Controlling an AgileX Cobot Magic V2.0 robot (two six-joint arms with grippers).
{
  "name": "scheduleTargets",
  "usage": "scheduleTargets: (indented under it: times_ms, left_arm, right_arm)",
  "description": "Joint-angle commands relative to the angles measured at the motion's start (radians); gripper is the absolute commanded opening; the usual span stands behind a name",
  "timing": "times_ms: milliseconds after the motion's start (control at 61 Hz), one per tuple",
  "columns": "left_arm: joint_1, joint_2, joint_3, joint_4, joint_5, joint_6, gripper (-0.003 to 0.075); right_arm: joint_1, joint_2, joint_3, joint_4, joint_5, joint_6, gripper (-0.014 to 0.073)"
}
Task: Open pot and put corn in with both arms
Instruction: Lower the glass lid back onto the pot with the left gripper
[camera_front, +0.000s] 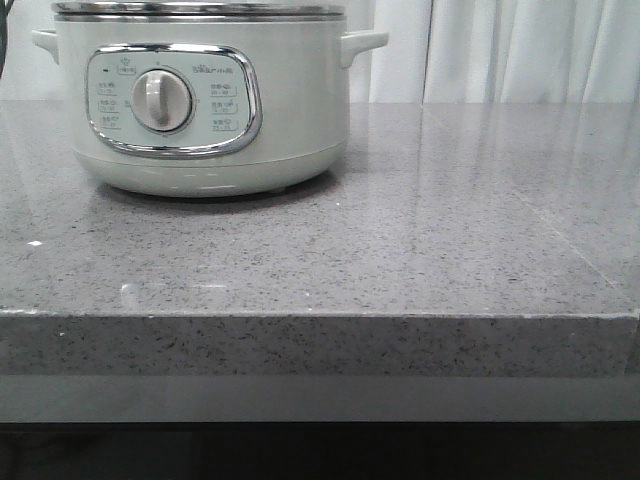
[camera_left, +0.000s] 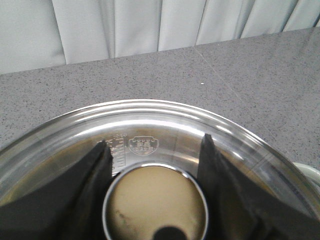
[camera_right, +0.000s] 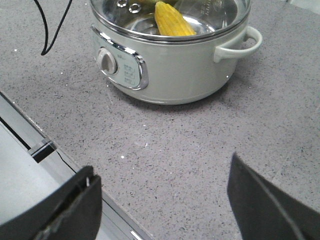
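Front view low at counter edge, facing the pot (camera_front: 200, 100); left wrist directly above its lid (very close); right wrist farther back, sharing pot.

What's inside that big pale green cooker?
Through the clear glass lid, a yellow corn cob lies inside the pale grey-green pot. Its far end and the pot's floor are hidden.

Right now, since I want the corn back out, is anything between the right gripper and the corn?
Yes: the glass lid sits on the pot, over the corn lying inside. The left gripper straddles the lid's knob.
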Motion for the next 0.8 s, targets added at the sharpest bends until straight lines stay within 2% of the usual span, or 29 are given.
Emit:
scheduleTargets:
  times_ms: [0,131,246,312,574,787]
  left_arm:
    - [0.001,-0.067,-0.034,-0.012,-0.037,-0.011,0.0242]
    - [0.001,-0.067,-0.034,-0.012,-0.034,-0.011,0.0279]
    - [0.001,-0.067,-0.034,-0.012,-0.032,-0.011,0.0412]
    - [0.001,-0.069,-0.034,-0.012,-0.027,-0.011,0.0454]
    - [0.001,-0.149,-0.034,-0.012,-0.008,-0.011,0.0438]
    - [0.001,-0.259,-0.029,-0.012,0.105,-0.007,0.0438]
  right_arm:
    - [-0.005,-0.009,-0.025,0.007,-0.078,-0.004,0.0542]
    - [-0.005,-0.009,-0.025,0.007,-0.078,-0.004,0.0542]
    - [-0.005,-0.009,-0.025,0.007,-0.078,-0.004,0.0542]
    - [-0.005,-0.009,-0.025,0.007,-0.078,-0.004,0.0542]
    - [-0.005,-0.009,-0.025,0.007,-0.078,-0.004,0.0542]
    - [-0.005,-0.009,-0.025,0.007,-0.078,-0.004,0.0542]
